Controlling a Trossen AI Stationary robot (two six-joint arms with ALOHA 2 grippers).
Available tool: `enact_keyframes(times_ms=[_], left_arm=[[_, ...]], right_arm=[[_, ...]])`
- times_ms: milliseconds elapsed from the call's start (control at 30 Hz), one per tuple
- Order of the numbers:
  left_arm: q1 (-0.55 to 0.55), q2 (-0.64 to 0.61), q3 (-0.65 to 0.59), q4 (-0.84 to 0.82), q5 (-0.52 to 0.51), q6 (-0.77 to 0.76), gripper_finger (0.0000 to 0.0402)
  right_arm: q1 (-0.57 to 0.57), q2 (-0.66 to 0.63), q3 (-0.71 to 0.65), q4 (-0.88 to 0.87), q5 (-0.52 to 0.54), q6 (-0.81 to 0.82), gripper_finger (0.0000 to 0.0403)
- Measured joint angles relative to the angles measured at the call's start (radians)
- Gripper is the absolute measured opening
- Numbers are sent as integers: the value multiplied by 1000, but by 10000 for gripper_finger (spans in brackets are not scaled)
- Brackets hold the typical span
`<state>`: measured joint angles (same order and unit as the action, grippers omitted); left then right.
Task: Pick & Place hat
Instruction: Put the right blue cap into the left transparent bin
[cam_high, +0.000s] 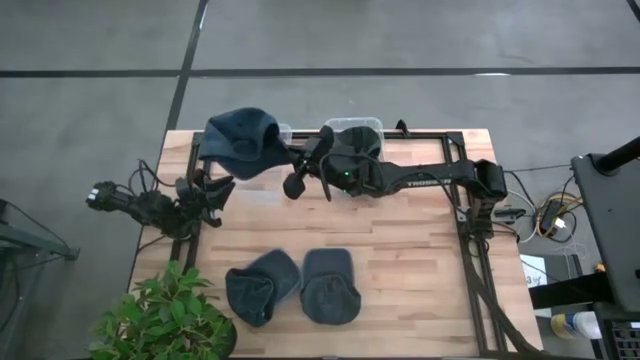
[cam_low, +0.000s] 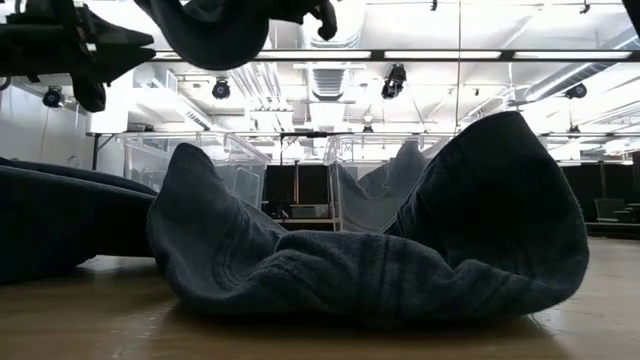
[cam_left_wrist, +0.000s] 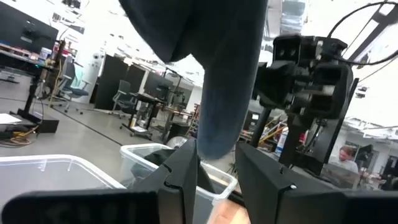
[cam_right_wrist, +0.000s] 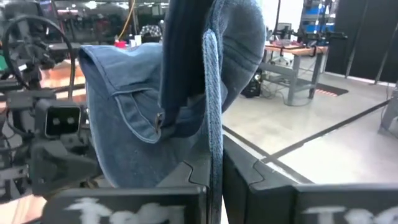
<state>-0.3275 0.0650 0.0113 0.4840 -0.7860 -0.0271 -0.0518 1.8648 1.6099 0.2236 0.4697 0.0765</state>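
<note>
My right gripper (cam_high: 297, 172) reaches from the table's right toward the far left and is shut on a dark blue denim hat (cam_high: 240, 140). The hat is lifted and also shows at the low view's top (cam_low: 215, 30). My left gripper (cam_high: 215, 190) is open near the table's left edge, just nearer than the raised hat. In its wrist view the hat (cam_left_wrist: 217, 74) hangs ahead of my open fingers (cam_left_wrist: 217, 180). Two more dark hats (cam_high: 262, 285) (cam_high: 330, 287) lie side by side on the near part of the table. My right gripper pinches the hat's brim edge (cam_right_wrist: 214, 143) between its two fingers, the edge running straight into the gap. The fingers come about level from the table's right. The hat is lifted clear of the table, and its crown (cam_right_wrist: 124, 106) bulges out beyond the fingers.
Two clear plastic bins (cam_high: 352, 128) (cam_high: 283, 131) stand at the table's far edge, under and beside the raised hat. A potted plant (cam_high: 165, 320) sits at the near left corner. A dark frame (cam_high: 470, 240) runs along the right side. Bare wood (cam_high: 400, 270) lies near right.
</note>
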Motion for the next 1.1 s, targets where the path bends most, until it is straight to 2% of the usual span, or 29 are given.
enact_keyframes(times_ms=[200,367,600,933,1100], left_arm=[[4,0,1,97,-17,79,104],[11,27,2,123,21,77,104],[51,157,11,267,29,101,104],[76,378,119,266,35,80,104],[75,417,112,224,10,58,104]], right_arm=[[-4,0,2,15,-30,28,12],[-4,3,0,19,-37,26,12],[-4,3,0,27,-36,28,13],[-5,3,0,37,-39,4,13],[-3,-10,-3,34,-7,-63,13]])
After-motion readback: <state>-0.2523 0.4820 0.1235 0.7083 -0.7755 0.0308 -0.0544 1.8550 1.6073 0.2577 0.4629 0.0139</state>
